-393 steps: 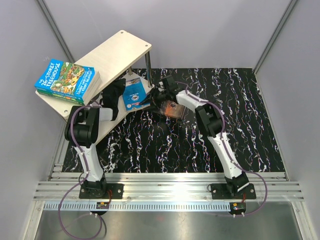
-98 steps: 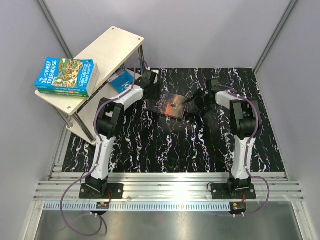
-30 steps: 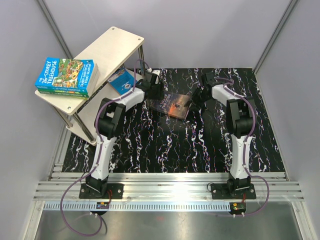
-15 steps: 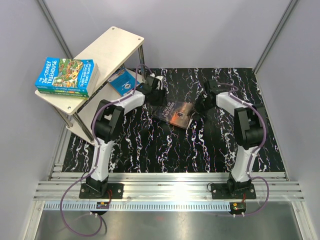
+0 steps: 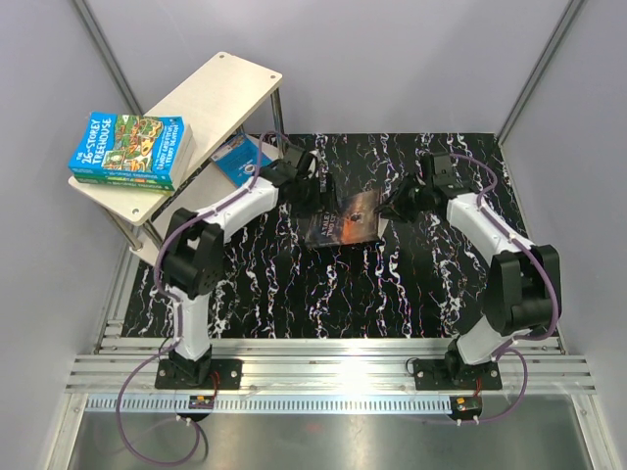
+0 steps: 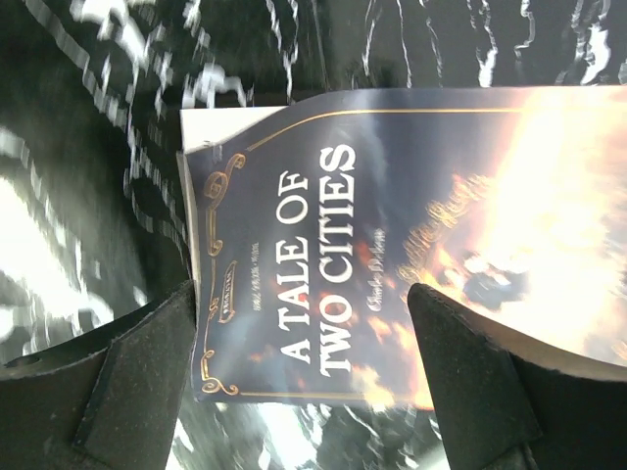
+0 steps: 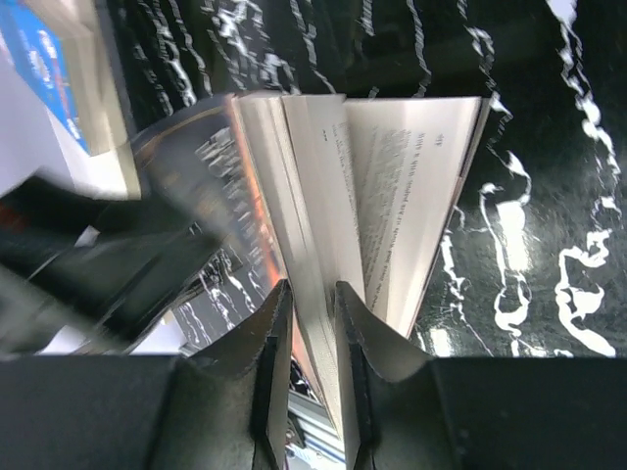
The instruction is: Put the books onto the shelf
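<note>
The dark book (image 5: 343, 223), "A Tale of Two Cities" (image 6: 392, 245), is tilted up off the mat at mid-table. My right gripper (image 5: 392, 209) holds its right edge. In the right wrist view that gripper (image 7: 312, 333) is shut on the cover and a bundle of pages, while the other pages (image 7: 421, 196) fan open. My left gripper (image 5: 309, 191) is at the book's left edge. It is open (image 6: 309, 392), with its fingers standing over the cover without pinching it. A stack of green and blue books (image 5: 127, 149) lies on the shelf (image 5: 220, 93).
A thin blue book (image 5: 240, 157) lies beneath the shelf's upper board, just left of my left gripper, and shows at the corner of the right wrist view (image 7: 49, 69). The black marbled mat (image 5: 411, 284) covers the table. Grey walls close in on both sides.
My left gripper has opened and moved to the left edge of the dark book. The right gripper has closed tighter on its right edge and tilted it up, with the pages splaying.
</note>
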